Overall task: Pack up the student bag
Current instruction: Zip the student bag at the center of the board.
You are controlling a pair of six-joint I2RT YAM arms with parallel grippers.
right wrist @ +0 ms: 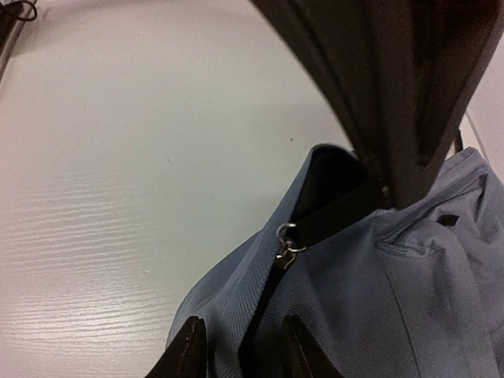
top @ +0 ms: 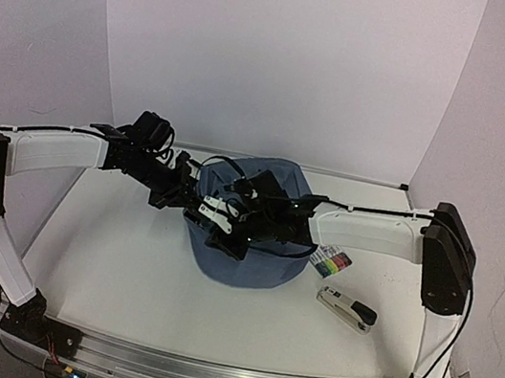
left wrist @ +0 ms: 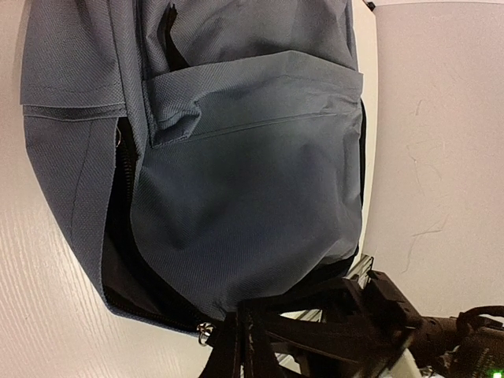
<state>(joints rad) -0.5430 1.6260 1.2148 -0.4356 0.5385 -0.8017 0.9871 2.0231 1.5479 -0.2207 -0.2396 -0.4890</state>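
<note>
The left gripper (top: 181,198) sits at the left edge of the backpack (top: 255,257). Its jaws are fully closed and, in the right wrist view, appear to pinch the raised zipper edge of the bag and hold it up.

The backpack lies front pocket up at the centre of the table (top: 123,264), between the two arms. Its open zipper edge faces left and toward the arm bases.

The right gripper (top: 223,218) is over the same edge, just beside the left gripper. Its jaws stand partly open and straddle the dark zipper band, with blue fabric between the fingers (right wrist: 189,350). No firm hold is visible. The zipper pull (right wrist: 285,246) lies directly ahead of these jaws, along the line of the band, and the band itself runs forward and up toward the left gripper's pinch point. The right arm is therefore judged the nearer one for working the zipper.

A marker pack (top: 334,261) lies just right of the bag, under the right forearm. A stapler (top: 347,310) lies nearer the bases, apart from the bag. Both are still outside it.
</note>
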